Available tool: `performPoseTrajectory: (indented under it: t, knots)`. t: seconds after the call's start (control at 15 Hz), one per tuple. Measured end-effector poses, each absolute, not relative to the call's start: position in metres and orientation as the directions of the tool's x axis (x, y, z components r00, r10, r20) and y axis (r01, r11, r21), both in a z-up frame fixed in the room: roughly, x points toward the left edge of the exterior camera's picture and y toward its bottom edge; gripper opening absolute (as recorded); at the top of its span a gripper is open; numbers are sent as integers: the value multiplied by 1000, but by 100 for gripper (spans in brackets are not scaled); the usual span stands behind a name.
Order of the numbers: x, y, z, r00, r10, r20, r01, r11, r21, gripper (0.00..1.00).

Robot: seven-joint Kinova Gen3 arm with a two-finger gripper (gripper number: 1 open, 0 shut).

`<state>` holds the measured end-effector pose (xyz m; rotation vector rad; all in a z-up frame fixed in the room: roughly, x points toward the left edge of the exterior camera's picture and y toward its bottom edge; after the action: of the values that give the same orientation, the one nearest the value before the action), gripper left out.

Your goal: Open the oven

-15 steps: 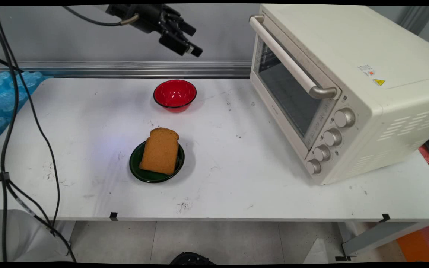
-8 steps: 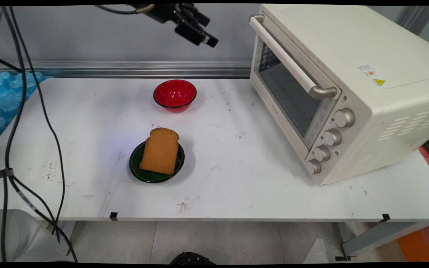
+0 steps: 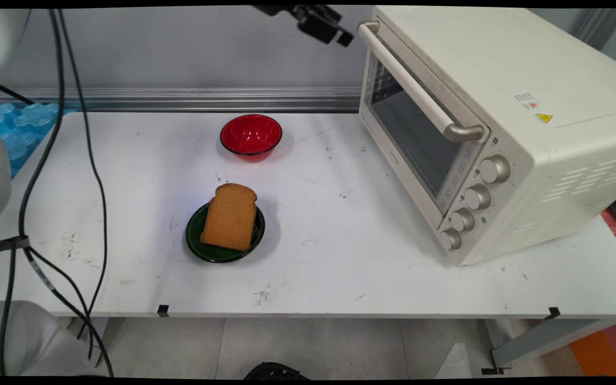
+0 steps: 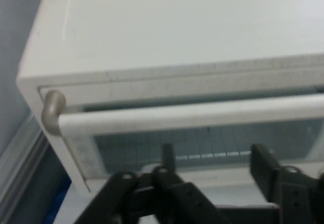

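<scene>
My black gripper (image 3: 338,33) hangs high at the top edge of the main view, just left of the far end of the oven's door handle (image 3: 417,85). The cream toaster oven (image 3: 506,117) stands on the right of the table with its glass door shut. In the hand view the gripper (image 4: 215,158) is open and holds nothing. The handle bar (image 4: 192,117) runs across just above its fingers, and the oven's top (image 4: 192,27) fills the upper picture. A slice of brown bread (image 3: 230,216) leans on a dark green plate (image 3: 195,240) mid-table, far below the gripper.
A red bowl (image 3: 251,136) stands behind the plate, towards the wall. Black cables (image 3: 46,160) hang down the left side. Blue packing material (image 3: 14,128) lies at the table's far left. Four knobs (image 3: 472,203) line the oven's front right.
The gripper has moved to the right and slightly up, from above the red bowl to just beside the oven handle's far end. Nothing on the table has moved.
</scene>
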<state>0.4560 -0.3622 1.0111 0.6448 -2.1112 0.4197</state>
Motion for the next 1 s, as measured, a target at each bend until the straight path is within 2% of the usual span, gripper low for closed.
performPoseTrajectory:
  t: [1.0]
  knots:
    - [380, -426, 997, -484, -338, 807, -608, 793, -33, 0]
